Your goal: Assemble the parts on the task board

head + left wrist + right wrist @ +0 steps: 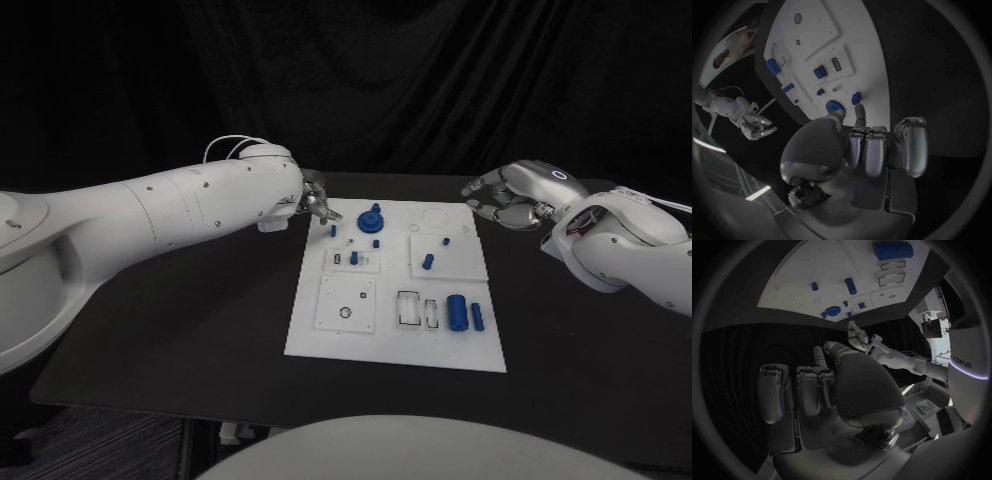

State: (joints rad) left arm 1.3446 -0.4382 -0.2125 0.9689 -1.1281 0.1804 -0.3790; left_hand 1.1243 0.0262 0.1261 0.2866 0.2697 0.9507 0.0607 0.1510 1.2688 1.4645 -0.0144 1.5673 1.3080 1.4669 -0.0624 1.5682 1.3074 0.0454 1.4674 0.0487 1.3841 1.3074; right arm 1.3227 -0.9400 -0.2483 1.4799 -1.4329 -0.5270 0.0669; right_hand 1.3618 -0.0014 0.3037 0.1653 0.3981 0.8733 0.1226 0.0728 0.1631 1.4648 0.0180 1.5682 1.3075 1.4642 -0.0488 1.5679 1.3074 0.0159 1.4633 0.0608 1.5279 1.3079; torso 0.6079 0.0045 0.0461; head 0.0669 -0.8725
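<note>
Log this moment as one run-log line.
left hand: holds nothing, fingers at task board's far-left corner | right hand: curled, holds nothing, off far-right corner | round blue part: on board

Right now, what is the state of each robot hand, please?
Left robot hand: holds nothing, fingers curled in, at the task board's far left corner.
Right robot hand: holds nothing, fingers curled in.

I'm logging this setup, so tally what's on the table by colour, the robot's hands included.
Blue parts: 9
White task board: 1
Silver hands: 2, the left hand and the right hand
Total: 12
</note>
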